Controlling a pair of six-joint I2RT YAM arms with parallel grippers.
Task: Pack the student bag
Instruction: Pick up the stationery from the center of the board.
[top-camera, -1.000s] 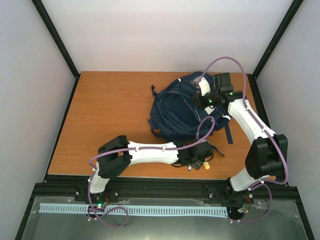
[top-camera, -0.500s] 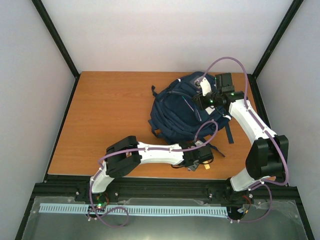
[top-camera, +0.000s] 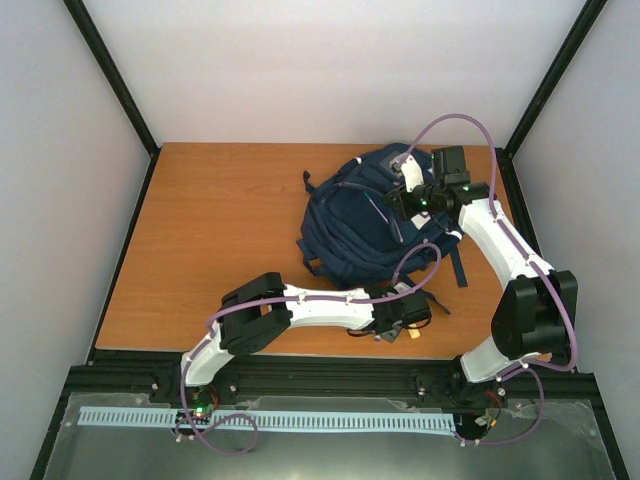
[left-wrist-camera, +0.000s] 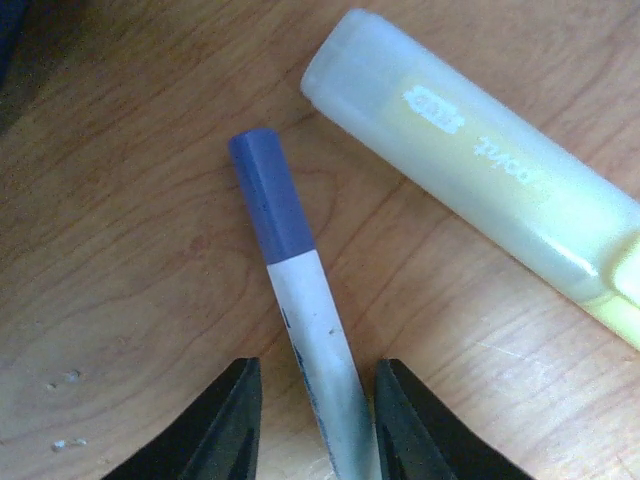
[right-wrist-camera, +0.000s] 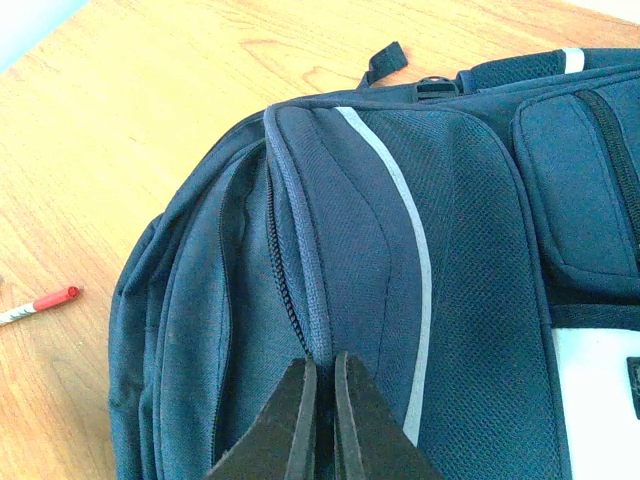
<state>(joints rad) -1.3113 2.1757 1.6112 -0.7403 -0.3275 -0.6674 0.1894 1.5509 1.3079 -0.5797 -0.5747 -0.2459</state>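
The navy-blue student bag (top-camera: 355, 225) lies at the table's back right; the right wrist view shows its white stripe and open zipper (right-wrist-camera: 400, 260). My right gripper (right-wrist-camera: 324, 405) is shut on the bag's piped zipper edge and holds the fabric up (top-camera: 405, 200). My left gripper (left-wrist-camera: 312, 420) is open near the table's front edge (top-camera: 400, 322). Its fingers straddle a white pen with a blue cap (left-wrist-camera: 295, 300) lying flat on the wood. A gap shows on each side of the pen.
A pale yellow highlighter (left-wrist-camera: 480, 170) lies just right of the pen, and shows in the top view (top-camera: 414, 335). A white pen with a red cap (right-wrist-camera: 40, 302) lies on the table in front of the bag. A dark strap (top-camera: 458, 262) trails from the bag toward the front.
My left arm has reached farther right along the front edge and lowered its gripper over the pens. My right gripper has stayed on the bag.
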